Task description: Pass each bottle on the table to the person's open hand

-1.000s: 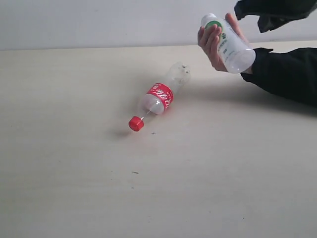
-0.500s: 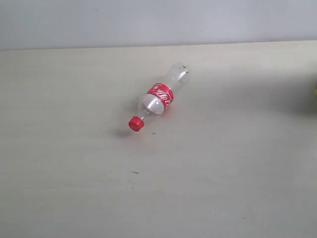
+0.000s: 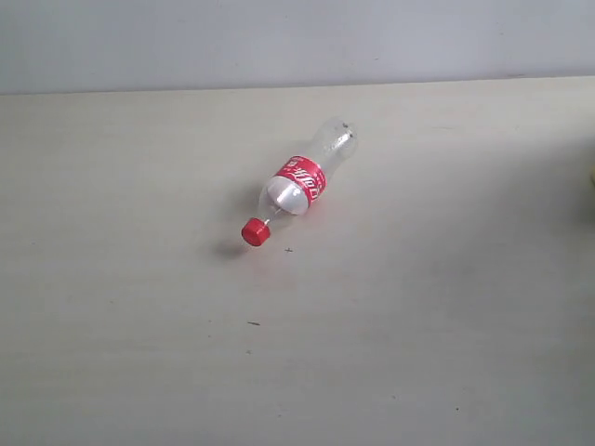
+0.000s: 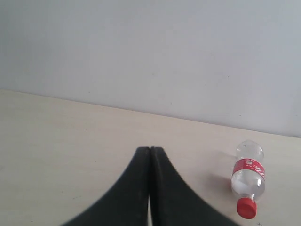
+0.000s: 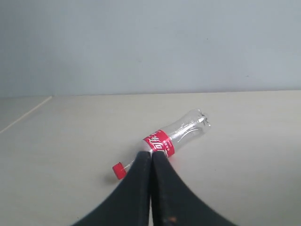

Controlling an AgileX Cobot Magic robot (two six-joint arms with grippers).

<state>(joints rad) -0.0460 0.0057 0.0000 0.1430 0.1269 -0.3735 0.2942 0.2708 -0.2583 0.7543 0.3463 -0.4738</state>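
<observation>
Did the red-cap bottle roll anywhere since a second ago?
No. The bottle lies where it was, its red cap just as near the small dark speck on the table.

Bare lab-like room, pale table [image 3: 139,362], blank grey wall [image 3: 279,42]

Left wrist view: the left gripper [image 4: 149,149] is closed, its two black fingers [image 4: 129,190] pressed flat against each other along a straight central seam and tapering to a blunt, paired tip. Right wrist view: the right gripper [image 5: 151,153] takes the same pose, jaws fully together, tips level, the black finger bodies widening toward the wrist. One right finger bears a small reddish mark near its base.
</observation>
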